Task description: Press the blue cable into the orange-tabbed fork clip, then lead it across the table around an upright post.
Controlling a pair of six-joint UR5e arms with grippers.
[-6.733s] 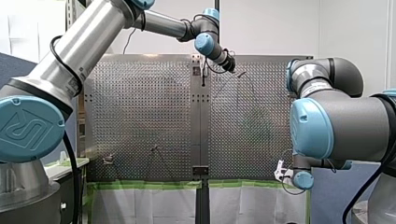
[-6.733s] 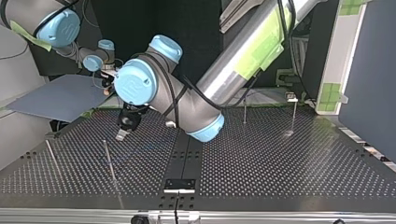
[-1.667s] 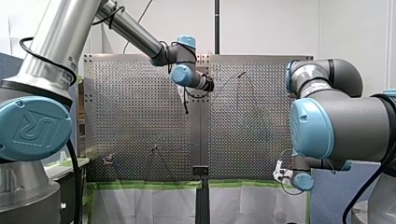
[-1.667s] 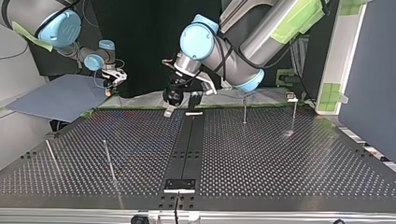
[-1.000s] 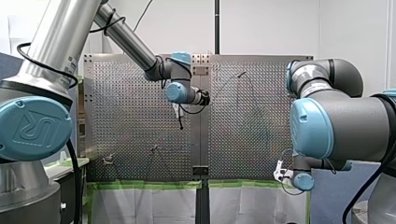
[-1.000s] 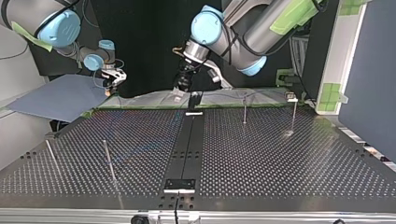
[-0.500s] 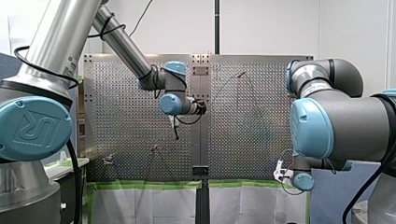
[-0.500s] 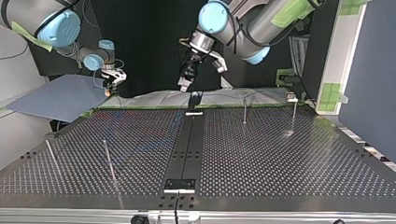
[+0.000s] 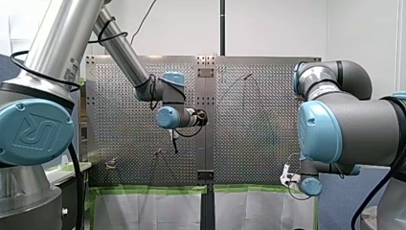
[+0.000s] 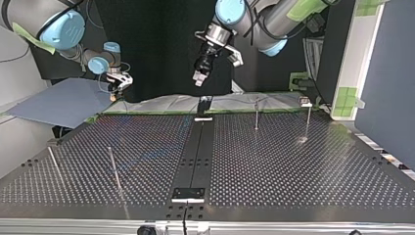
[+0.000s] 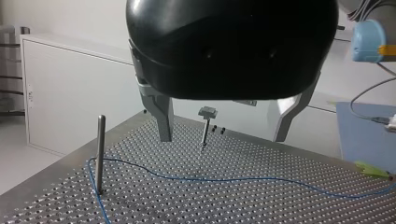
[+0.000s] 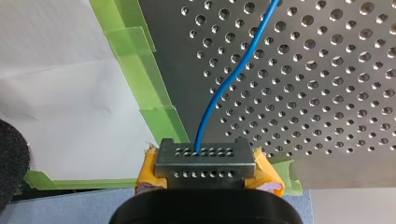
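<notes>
Two yellow pads of my right gripper (image 12: 205, 164) sit at the two sides of a grey metal block that holds the end of the blue cable (image 12: 224, 87), just off the table (image 12: 327, 93) edge lined with green tape (image 12: 140, 70). From that grip the cable points straight ahead of the gripper over the perforated plate in a soft S-curve. Seen from the left wrist, my left gripper (image 11: 223, 137) hangs above the table, its metal fingers spread wide with nothing between them. Below it the cable lies flat, its long run crosswise to the gripper, and appears to hook around the foot of an upright post (image 11: 100, 154). Farther back stands a flat-headed post (image 11: 204, 127).
</notes>
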